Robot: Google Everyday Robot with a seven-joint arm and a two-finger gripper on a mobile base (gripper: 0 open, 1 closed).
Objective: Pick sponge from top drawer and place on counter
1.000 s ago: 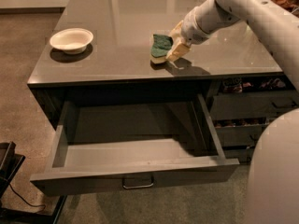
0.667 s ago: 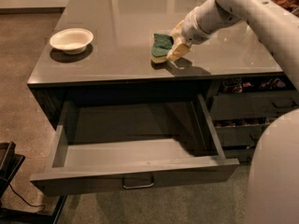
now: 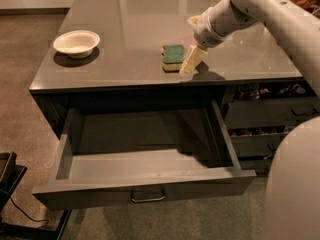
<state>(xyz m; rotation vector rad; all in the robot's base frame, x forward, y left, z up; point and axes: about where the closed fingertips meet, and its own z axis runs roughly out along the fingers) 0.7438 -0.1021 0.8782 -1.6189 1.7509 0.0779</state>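
The sponge point(image 3: 173, 56), dark green over yellow, lies flat on the counter point(image 3: 130, 29) near its front edge. My gripper point(image 3: 190, 55) is just right of the sponge and low over the counter. It is open, with one pale finger point(image 3: 193, 60) beside the sponge's right side. The top drawer point(image 3: 145, 184) is pulled fully out below the counter and is empty inside; its metal bar handle point(image 3: 148, 196) is on the front panel.
A white bowl point(image 3: 76, 42) stands on the counter's left side. Narrower grey drawers point(image 3: 272, 114) are to the right of the open drawer. My white arm and base point(image 3: 292, 184) fill the right edge. A dark object point(image 3: 10, 179) stands on the floor at lower left.
The sponge has gone from tilted in the gripper to lying flat on the counter, and the gripper has let go. The arm has barely moved.
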